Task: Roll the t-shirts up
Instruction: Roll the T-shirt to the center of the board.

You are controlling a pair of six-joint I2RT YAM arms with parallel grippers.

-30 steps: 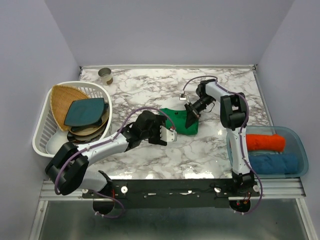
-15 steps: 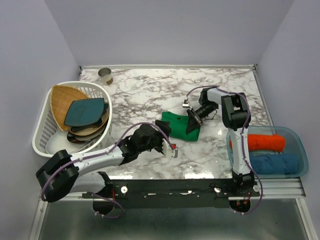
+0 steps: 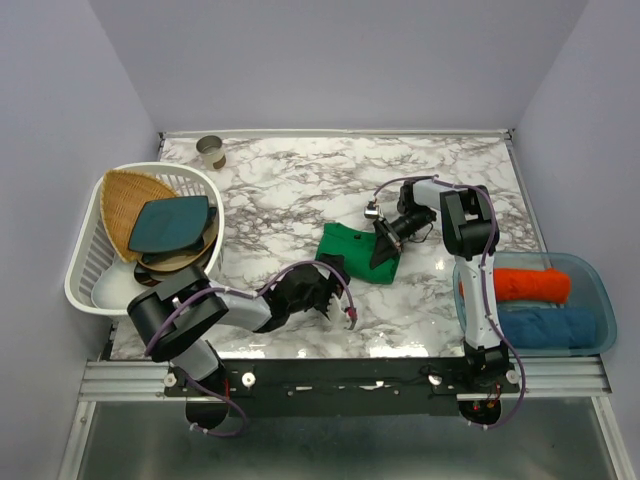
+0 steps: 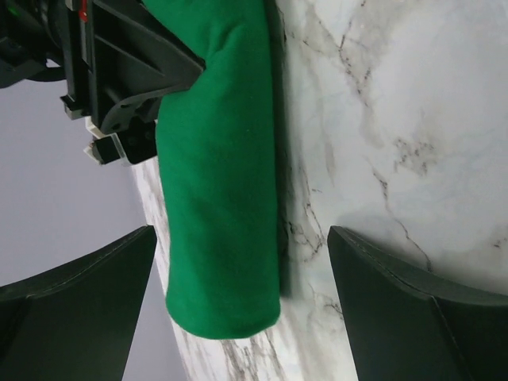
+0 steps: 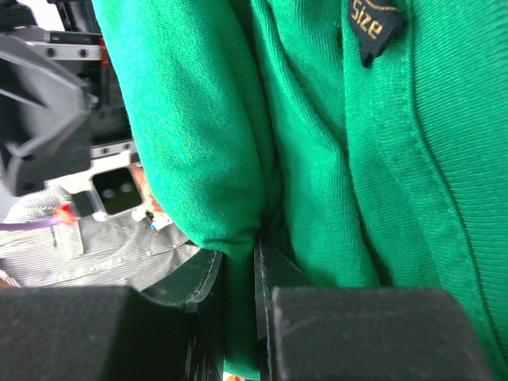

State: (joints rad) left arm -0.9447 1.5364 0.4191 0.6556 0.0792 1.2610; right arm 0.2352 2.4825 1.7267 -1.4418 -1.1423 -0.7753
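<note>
A bright green soft cloth t-shirt (image 3: 356, 254) lies bunched near the middle of the white marble-patterned table (image 3: 290, 185), a little toward its right edge. In the left wrist view it reads as a loose roll with a rounded end (image 4: 222, 182).

The right end effector (image 3: 381, 245) is clenched on the shirt's right side. Its wrist view shows a fold of green cloth (image 5: 190, 143) pinched tight between the two dark fingers (image 5: 198, 309), with a small black size label (image 5: 373, 28) on the fabric beside it.

The left end effector (image 3: 337, 292) sits on the near side of the shirt, released, with its jaws spread wide. Its dark fingers (image 4: 79, 294) stand on either side of the roll's end. Whether either tip touches the cloth is hard to tell.

At the table's near right corner a clear blue-tinted plastic bin (image 3: 596, 290) holds an orange-red cloth bundle (image 3: 530, 285) and, nearer the front, a blue cloth bundle (image 3: 545, 327).

Along the left edge a white slatted plastic basket (image 3: 85, 270) carries a tan woven wicker tray (image 3: 125, 195) and a dark teal flat plate (image 3: 170, 225).
</note>
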